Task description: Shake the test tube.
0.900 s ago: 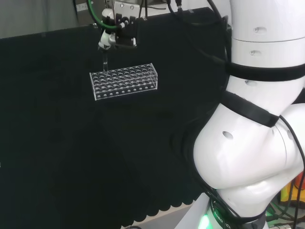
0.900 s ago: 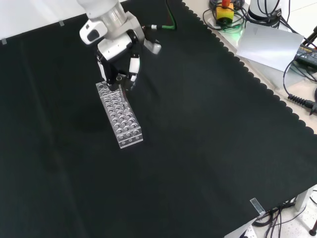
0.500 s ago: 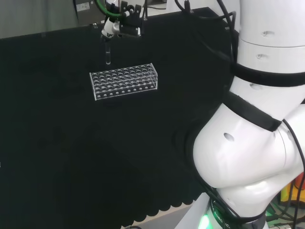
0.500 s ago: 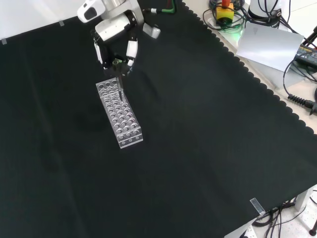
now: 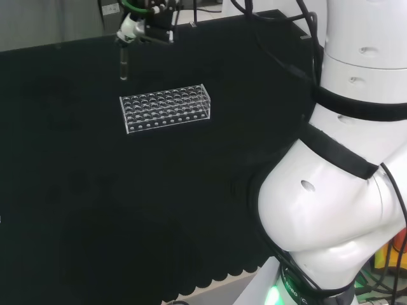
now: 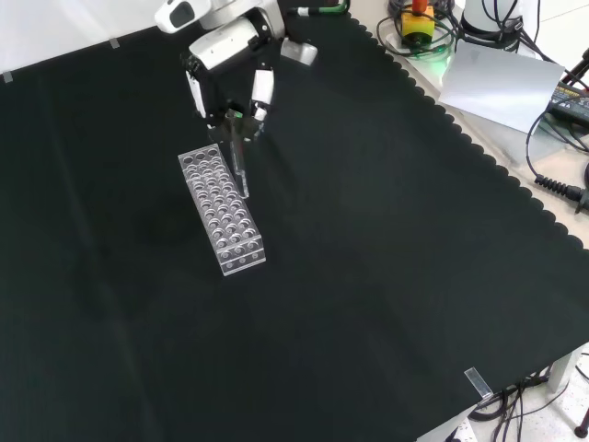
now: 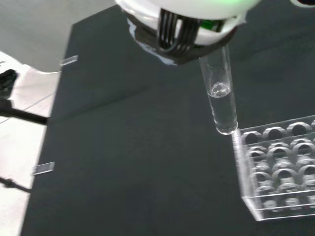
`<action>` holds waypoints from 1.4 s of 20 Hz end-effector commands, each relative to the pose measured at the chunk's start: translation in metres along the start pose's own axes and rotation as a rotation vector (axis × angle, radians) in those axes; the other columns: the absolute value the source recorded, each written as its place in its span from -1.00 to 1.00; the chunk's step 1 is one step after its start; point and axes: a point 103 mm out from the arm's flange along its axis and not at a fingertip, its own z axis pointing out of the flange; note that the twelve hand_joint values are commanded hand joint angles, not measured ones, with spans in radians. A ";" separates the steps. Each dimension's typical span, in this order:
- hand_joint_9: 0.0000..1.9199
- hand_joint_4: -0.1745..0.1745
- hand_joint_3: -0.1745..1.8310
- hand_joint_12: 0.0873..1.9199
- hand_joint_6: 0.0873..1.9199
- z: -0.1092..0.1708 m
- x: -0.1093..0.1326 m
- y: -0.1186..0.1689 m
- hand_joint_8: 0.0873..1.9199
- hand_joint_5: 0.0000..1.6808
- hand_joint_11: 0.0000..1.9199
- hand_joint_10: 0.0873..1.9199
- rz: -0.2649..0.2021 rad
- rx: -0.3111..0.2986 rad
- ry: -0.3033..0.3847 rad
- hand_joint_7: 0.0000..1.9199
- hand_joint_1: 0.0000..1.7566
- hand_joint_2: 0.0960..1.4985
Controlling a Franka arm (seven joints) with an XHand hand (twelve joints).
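Note:
A clear glass test tube (image 5: 123, 65) (image 6: 239, 170) (image 7: 220, 93) hangs upright in the air, pinched at its top by the black and white hand (image 5: 147, 22) (image 6: 230, 78) (image 7: 187, 19). A little clear liquid shows in the tube's lower part in the wrist view. Below it, a clear plastic rack (image 5: 165, 107) (image 6: 221, 210) (image 7: 275, 172) with several rows of holes lies on the black cloth. In the head view the tube's bottom is above and to the left of the rack's far left corner, well clear of the holes.
The black cloth (image 6: 368, 258) spreads wide around the rack. The arm's big white links (image 5: 343, 178) stand at the right of the head view. Cables, a grey sheet (image 6: 502, 83) and a yellow and red device (image 6: 419, 23) lie off the cloth's top right in the front view.
The hand has lifted the test tube higher and carried it to the left in the head view, so it now hangs beside the rack's corner.

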 end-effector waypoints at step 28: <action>0.69 -1.00 -0.50 -0.18 -0.96 -0.100 -0.188 -0.053 -0.33 0.59 0.37 -0.45 0.370 -0.174 -0.169 0.41 0.51 0.04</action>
